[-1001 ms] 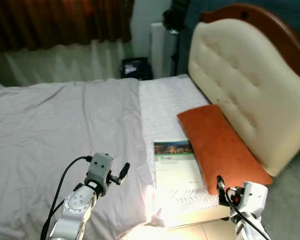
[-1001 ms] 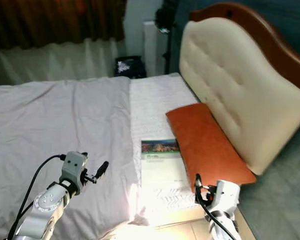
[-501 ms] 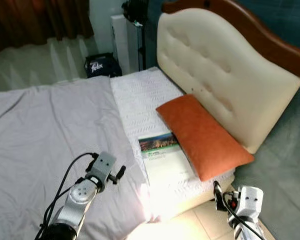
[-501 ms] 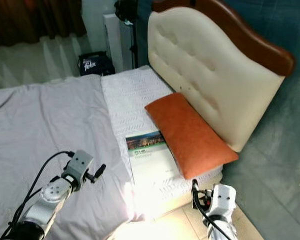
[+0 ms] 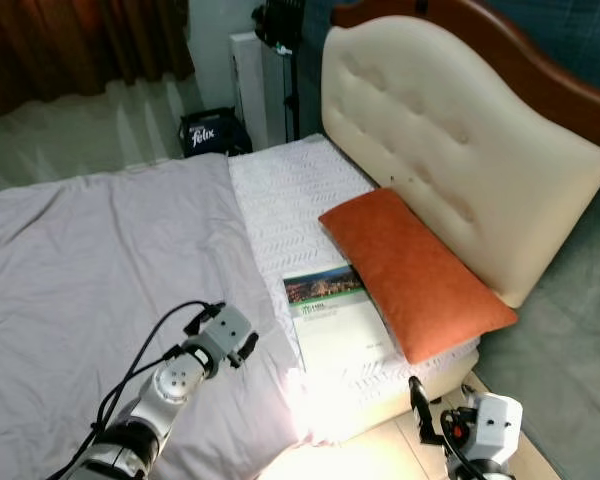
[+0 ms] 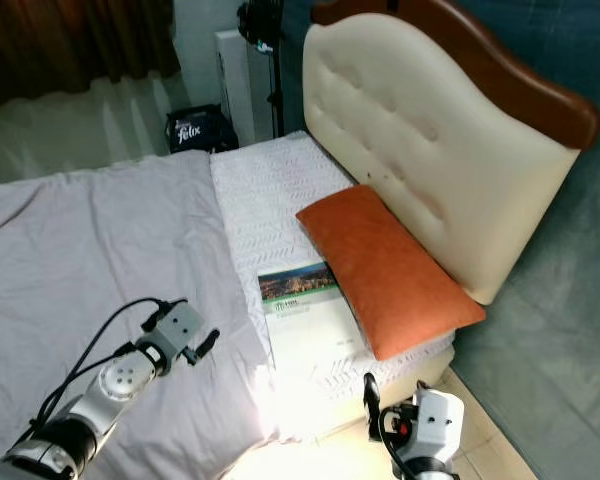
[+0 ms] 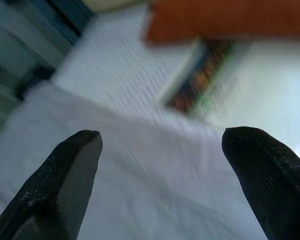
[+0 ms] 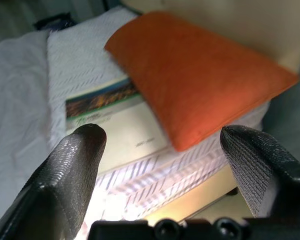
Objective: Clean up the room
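Note:
An orange pillow (image 5: 412, 272) lies on the bed against the cream padded headboard (image 5: 450, 150). Beside it, partly tucked under its edge, a white book with a landscape picture (image 5: 338, 318) rests on the white quilted mattress (image 5: 280, 200). A pale lilac sheet (image 5: 90, 260) covers the bed's left part. My left gripper (image 7: 162, 150) hovers open over the sheet, fingers apart and empty, the book ahead of it. My right gripper (image 8: 160, 150) is open and low off the bed's near corner, facing pillow (image 8: 190, 85) and book (image 8: 110, 120).
A dark bag with white lettering (image 5: 207, 133) stands on the floor beyond the bed, near a white radiator (image 5: 255, 85) and a dark stand. Brown curtains (image 5: 70, 45) hang at the back left. Teal wall on the right; tiled floor (image 5: 380, 455) by the bed's near corner.
The whole view has shifted slightly as the camera moved. My left gripper has drawn a little nearer the book and my right gripper has shifted by the bed corner. Nothing on the bed moved.

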Robot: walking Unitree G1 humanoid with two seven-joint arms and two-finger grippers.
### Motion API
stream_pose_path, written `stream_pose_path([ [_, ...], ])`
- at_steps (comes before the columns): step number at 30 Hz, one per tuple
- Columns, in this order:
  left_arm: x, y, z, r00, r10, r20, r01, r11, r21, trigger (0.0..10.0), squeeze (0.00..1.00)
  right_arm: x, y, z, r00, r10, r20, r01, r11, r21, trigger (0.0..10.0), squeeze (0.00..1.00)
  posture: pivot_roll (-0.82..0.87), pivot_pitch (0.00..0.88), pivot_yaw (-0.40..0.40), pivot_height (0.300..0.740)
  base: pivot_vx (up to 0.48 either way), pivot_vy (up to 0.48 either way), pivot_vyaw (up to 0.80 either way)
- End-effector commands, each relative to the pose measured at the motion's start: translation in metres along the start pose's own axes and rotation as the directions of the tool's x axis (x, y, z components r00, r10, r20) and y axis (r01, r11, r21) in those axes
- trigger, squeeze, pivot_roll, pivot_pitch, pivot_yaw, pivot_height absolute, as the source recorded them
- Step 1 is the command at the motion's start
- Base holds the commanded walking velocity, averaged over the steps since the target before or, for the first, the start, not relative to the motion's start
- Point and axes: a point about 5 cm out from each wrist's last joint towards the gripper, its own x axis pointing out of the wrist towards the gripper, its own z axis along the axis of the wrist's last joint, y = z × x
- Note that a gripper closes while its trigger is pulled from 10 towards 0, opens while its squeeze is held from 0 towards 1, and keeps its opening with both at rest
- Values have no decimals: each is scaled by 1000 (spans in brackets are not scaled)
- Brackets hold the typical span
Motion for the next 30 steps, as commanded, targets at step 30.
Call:
stream_pose_path([
  [30,-24,-8,2,994,59,-87,-89,912,-401,10000,0,37,18,21,1000,16,-1,-16,991,-131,10000,0,-86,0,30,656,0,0,0],
])
